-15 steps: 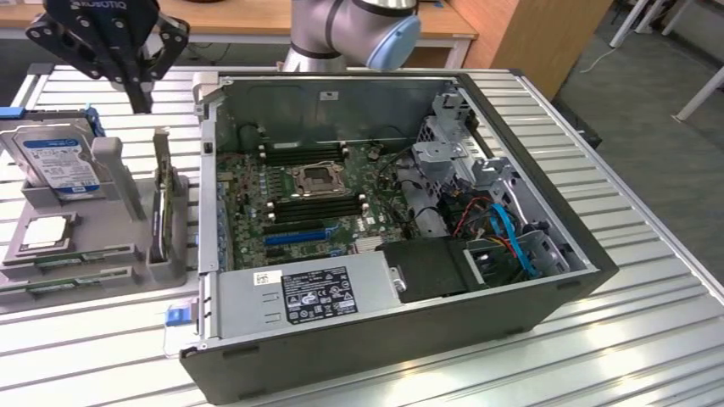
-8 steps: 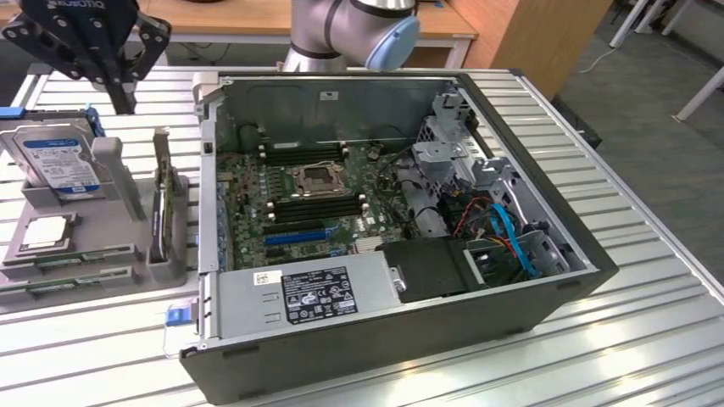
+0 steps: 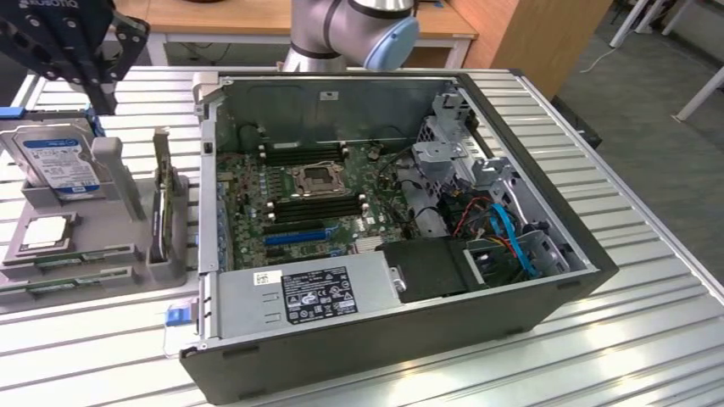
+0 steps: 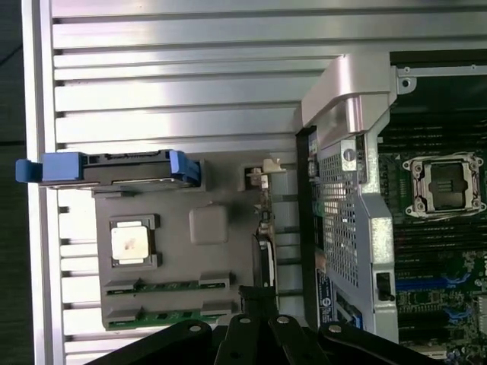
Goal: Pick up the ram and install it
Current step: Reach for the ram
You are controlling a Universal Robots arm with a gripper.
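Note:
Two ram sticks, thin green boards, lie side by side in the front slots of a grey holder: one ram stick and a second ram stick just in front of it. My black gripper hangs high over the back of the holder, above the hard drive, well apart from the sticks. Its fingers are shut with nothing between them. The open computer case holds the motherboard, with empty black memory slots beside the processor socket.
The holder also carries a silver hard drive standing upright, a processor chip and a dark expansion card on edge. A power supply and drive cage crowd the case. The ribbed metal table stretches around.

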